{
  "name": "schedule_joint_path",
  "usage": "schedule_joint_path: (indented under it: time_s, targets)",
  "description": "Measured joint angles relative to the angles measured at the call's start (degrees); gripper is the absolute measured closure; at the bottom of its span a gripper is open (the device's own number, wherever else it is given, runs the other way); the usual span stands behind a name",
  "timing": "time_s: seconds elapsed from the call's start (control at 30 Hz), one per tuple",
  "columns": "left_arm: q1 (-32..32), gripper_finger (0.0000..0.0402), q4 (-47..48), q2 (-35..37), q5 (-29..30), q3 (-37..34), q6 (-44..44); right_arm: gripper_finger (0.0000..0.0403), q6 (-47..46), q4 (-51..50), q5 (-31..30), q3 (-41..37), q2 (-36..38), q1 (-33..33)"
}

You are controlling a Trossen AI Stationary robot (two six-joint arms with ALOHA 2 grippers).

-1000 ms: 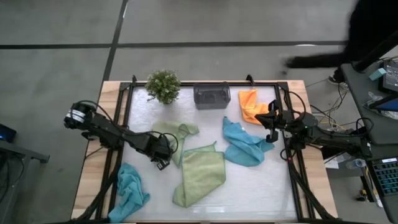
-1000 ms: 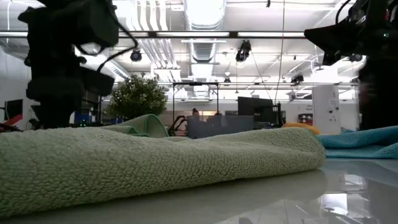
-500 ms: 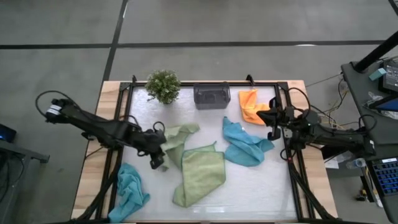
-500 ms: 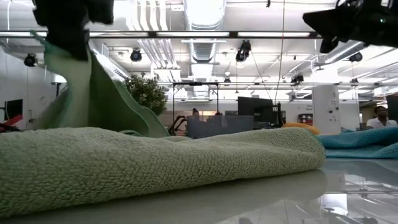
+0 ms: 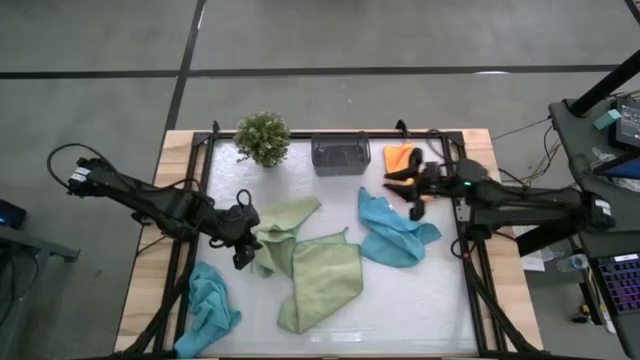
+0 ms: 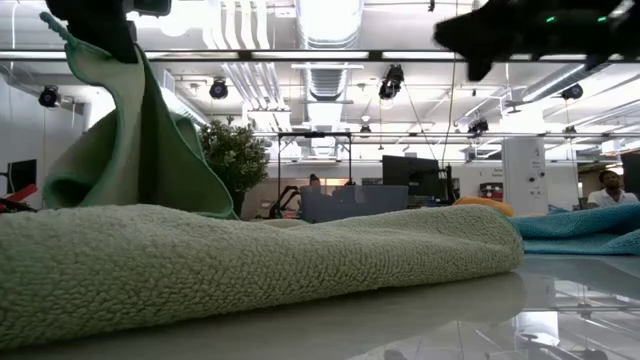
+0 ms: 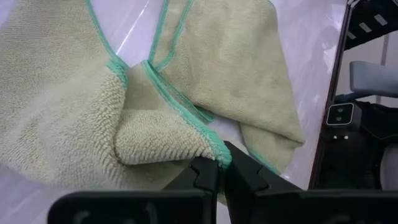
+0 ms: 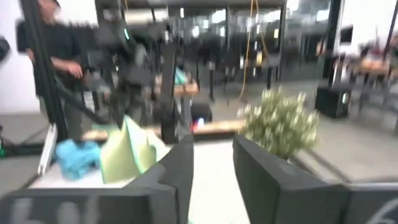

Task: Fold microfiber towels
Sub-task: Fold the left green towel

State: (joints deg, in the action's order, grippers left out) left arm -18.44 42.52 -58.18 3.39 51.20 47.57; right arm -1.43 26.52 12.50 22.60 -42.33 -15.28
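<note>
My left gripper (image 5: 243,252) is shut on a light green towel (image 5: 282,226) and holds part of it up over the table's left half; in the low view that towel (image 6: 130,140) hangs as a tall drape. A second light green towel (image 5: 322,280) lies flat beside it. One teal-blue towel (image 5: 395,232) lies right of centre, another (image 5: 208,306) at the near left corner. An orange towel (image 5: 400,158) lies at the far right. My right gripper (image 5: 398,186) hovers open above the teal-blue towel's far end, touching nothing. My left gripper pinches the light green towel's teal-hemmed edge (image 7: 214,151) between its two fingers, where the cloth bunches near a corner. The fingers slant downward from the table's left side. The cloth hangs slack below them, and its far part (image 5: 298,210) lies on the table.
A small potted plant (image 5: 262,138) and a grey bin (image 5: 340,153) stand along the far edge. Black frame rails (image 5: 200,190) run along the table's sides. A person (image 6: 610,186) stands in the room beyond the table.
My left gripper has risen and drawn back toward the table's left edge with the light green towel's edge, so that part now stands up as a drape while the far part stays on the table. My right gripper has swung from the right rail out over the table and opened.
</note>
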Motion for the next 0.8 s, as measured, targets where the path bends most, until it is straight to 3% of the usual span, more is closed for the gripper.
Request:
schedule_joint_path:
  time_s: [0.3, 0.47, 0.8]
  targets:
    - [0.04, 0.0401, 0.0, 0.02, -0.01, -0.02, 0.02, 0.0238, 1.25, 3.06, 0.0, 5.35, -15.16, 4.93]
    - [0.04, 0.0402, 0.0, 0.02, -0.01, -0.02, 0.04, 0.0241, 1.46, 9.59, 0.06, 8.16, -24.43, 7.76]
    - [0.04, 0.0402, -0.01, 0.02, -0.01, -0.04, 0.13, 0.0259, 1.25, 12.08, -0.05, 17.7, -42.3, 12.19]
